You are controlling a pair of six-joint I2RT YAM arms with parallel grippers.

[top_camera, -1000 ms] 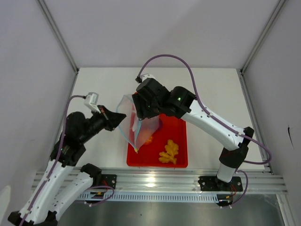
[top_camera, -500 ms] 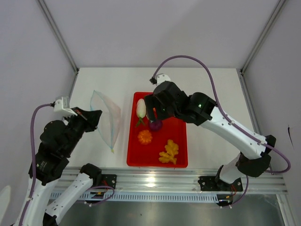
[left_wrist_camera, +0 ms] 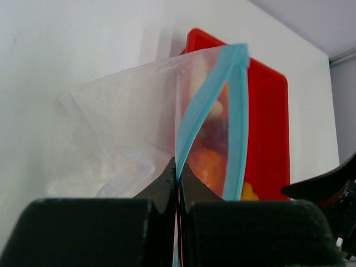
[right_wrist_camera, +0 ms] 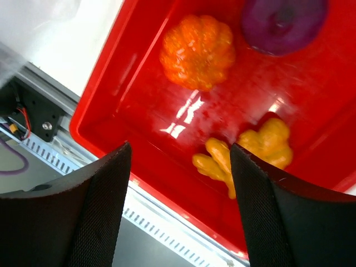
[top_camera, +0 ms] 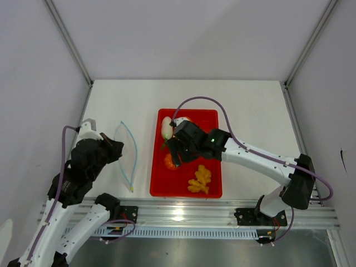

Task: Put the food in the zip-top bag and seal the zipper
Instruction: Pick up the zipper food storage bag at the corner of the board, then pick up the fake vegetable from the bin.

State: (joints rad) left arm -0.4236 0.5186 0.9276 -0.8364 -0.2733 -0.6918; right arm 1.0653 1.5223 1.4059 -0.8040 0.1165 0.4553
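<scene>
You are working over a white table (top_camera: 250,111), with a red rectangular plastic tray (top_camera: 167,186) lying in the middle near the arm bases. Your right gripper (right_wrist_camera: 179,153) is hovering low above that tray, jaws standing wide apart with nothing between them. Your left gripper (left_wrist_camera: 177,177) is holding its jaws pressed together on the mouth edge of the small clear floppy plastic zip-top bag (left_wrist_camera: 119,119), which is hanging left of the tray and apart from it. No food is showing inside the bag.

The food is sitting in the tray: a white toy radish with a green stem (top_camera: 166,128) at the far left, a yellow knobbly ginger piece (right_wrist_camera: 253,150) at the near end, a ribbed orange pumpkin (right_wrist_camera: 197,49) and a round purple onion (right_wrist_camera: 283,19) under the right gripper. The thin blue zipper strip (left_wrist_camera: 196,108) is gaping only narrowly.

You are risking two things here. The round pieces are likely to roll out of a two-finger pinch if you are closing off-centre. And since only one lip is being held, the mouth may be sagging shut, so a dropped piece could be striking the strip and bouncing onto the table.
</scene>
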